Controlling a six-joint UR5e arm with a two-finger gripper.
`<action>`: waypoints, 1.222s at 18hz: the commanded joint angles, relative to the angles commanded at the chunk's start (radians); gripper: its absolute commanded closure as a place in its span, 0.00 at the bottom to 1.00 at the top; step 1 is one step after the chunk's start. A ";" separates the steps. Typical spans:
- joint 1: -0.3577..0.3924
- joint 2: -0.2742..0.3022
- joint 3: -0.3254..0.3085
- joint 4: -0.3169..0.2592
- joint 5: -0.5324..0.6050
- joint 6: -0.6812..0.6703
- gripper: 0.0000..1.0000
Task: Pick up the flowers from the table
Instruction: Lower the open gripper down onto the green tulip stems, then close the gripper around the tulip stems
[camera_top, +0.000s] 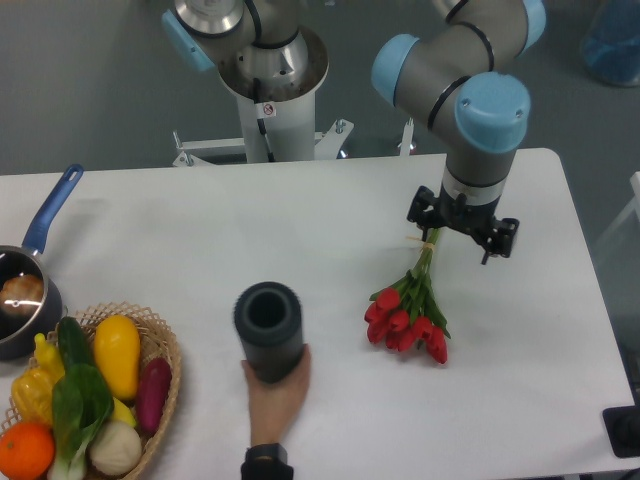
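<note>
A: In the fixed camera view, where are the flowers (410, 318)?

B: They lie on the white surface (200, 230), on its right half. The red heads point toward the near edge and the thin stems run up toward the robot's hand (462, 228).

A: Does the hand hold them already?

B: Not yet. The hand sits directly over the stem ends, and the fingers are spread. The heads seem to rest on the surface, so I judge the lifting is not yet done. The grasp and the raise are left.

A: What else is around?

B: A dark cylinder (268, 330) stands left of the flowers, with a person's hand (277, 392) at its base. A basket (158, 341) of vegetables is at the near left corner, and a pot (22, 290) with a blue handle is behind it. All are well apart from the flowers. Nothing stands in the way of a straight lift.
</note>
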 joint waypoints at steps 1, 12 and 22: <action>-0.003 -0.002 -0.014 0.002 0.000 -0.002 0.00; -0.034 -0.081 -0.051 0.144 -0.008 -0.084 0.00; -0.090 -0.202 -0.002 0.258 -0.018 -0.214 0.50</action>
